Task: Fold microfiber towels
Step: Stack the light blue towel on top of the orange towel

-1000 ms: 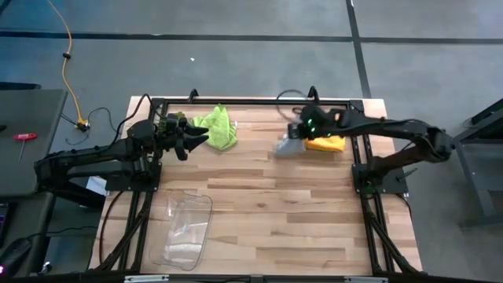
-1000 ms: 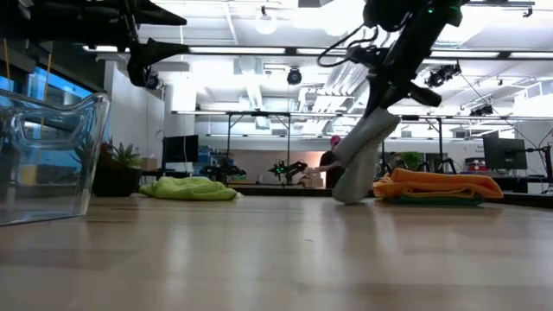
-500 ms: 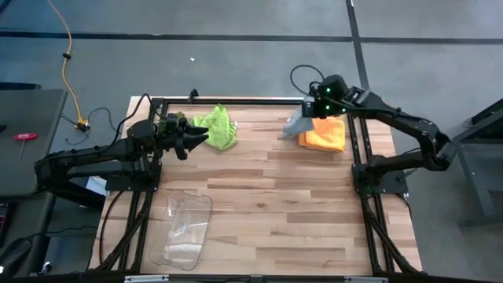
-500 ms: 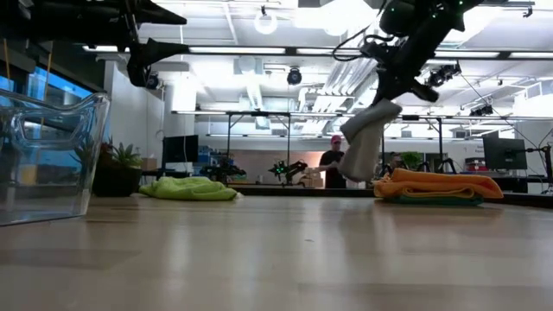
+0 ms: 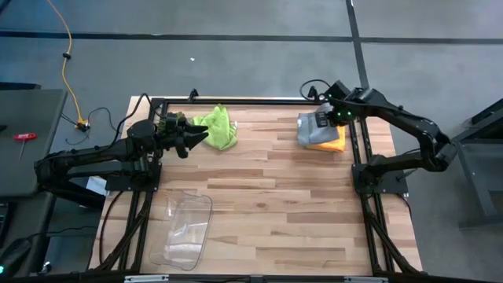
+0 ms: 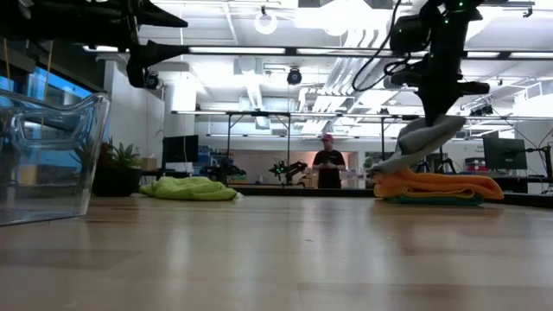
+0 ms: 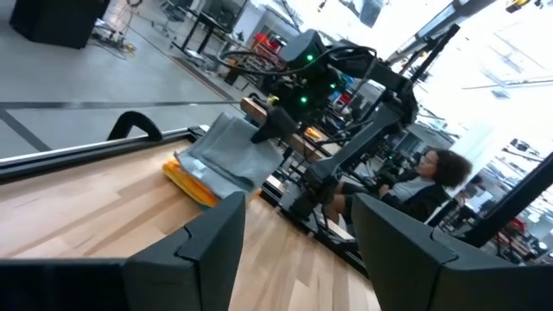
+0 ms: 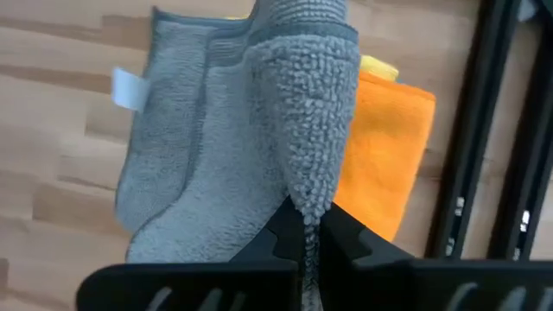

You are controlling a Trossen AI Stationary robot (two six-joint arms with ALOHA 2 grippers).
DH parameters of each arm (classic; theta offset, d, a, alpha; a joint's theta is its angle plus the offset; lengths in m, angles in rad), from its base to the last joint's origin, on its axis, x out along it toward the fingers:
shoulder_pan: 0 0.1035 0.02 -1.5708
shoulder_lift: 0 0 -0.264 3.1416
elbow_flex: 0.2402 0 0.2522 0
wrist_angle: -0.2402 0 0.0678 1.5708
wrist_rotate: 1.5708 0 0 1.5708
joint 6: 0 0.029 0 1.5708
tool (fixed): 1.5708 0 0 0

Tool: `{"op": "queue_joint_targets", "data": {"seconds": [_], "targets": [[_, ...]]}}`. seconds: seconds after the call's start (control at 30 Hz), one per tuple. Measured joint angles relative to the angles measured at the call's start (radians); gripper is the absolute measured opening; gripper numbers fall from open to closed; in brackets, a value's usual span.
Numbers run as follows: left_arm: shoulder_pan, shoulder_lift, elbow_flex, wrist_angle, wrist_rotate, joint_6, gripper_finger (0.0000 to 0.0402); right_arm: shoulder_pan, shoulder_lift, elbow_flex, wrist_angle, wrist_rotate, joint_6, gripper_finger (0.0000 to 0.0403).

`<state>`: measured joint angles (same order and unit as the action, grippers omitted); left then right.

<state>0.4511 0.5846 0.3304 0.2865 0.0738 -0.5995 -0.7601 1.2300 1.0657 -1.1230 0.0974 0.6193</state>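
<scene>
Right gripper (image 5: 330, 119) jaws pinched shut on grey towel (image 5: 312, 128), draped over orange towel (image 5: 333, 142) at table's far right; left gripper (image 5: 191, 135) jaws spread, holding nothing, beside lime green towel (image 5: 219, 127). Low view: grey towel (image 6: 413, 143) slants onto the folded stack (image 6: 439, 187). Right wrist: grey towel (image 8: 233, 142) covers orange towel (image 8: 380, 147).

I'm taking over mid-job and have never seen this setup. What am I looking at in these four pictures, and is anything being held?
Two dark robot arms work at a wooden table. One picture looks straight down, one looks level across the tabletop, and two come from cameras on the wrists. The right gripper is shut on the grey towel, which drapes onto a stack with the orange towel at the far right. The left gripper is open and empty, beside the crumpled lime green towel. A clear plastic bin lies at the near left.
</scene>
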Motion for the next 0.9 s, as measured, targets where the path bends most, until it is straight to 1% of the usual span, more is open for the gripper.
{"op": "queue_joint_targets", "data": {"seconds": [0.2, 0.3, 0.37, 0.6, 0.8, 0.9], "targets": [[0.000, 0.000, 0.000, -0.001, 0.002, 0.000, 0.0202, 0.001, 0.057, -0.001, -0.058, 0.021, 0.051, 0.0000], [0.000, 0.000, 0.000, -0.001, 0.003, 0.000, 0.0202, 0.000, 0.094, -0.001, -0.059, 0.061, 0.084, 0.0000], [0.000, 0.000, 0.000, -0.001, 0.003, 0.000, 0.0202, 0.000, 0.122, -0.001, -0.058, 0.069, 0.098, 0.0000], [0.000, 0.000, 0.000, -0.001, 0.004, 0.000, 0.0202, 0.000, 0.213, -0.001, -0.055, 0.167, 0.164, 0.0000], [0.000, 0.000, 0.000, -0.001, 0.011, 0.000, 0.0202, 0.002, 0.280, -0.001, -0.055, 0.174, 0.172, 0.0000], [0.000, 0.000, 0.000, -0.001, 0.012, 0.000, 0.0202, 0.002, 0.299, -0.001, -0.055, 0.173, 0.235, 0.0000]]}}
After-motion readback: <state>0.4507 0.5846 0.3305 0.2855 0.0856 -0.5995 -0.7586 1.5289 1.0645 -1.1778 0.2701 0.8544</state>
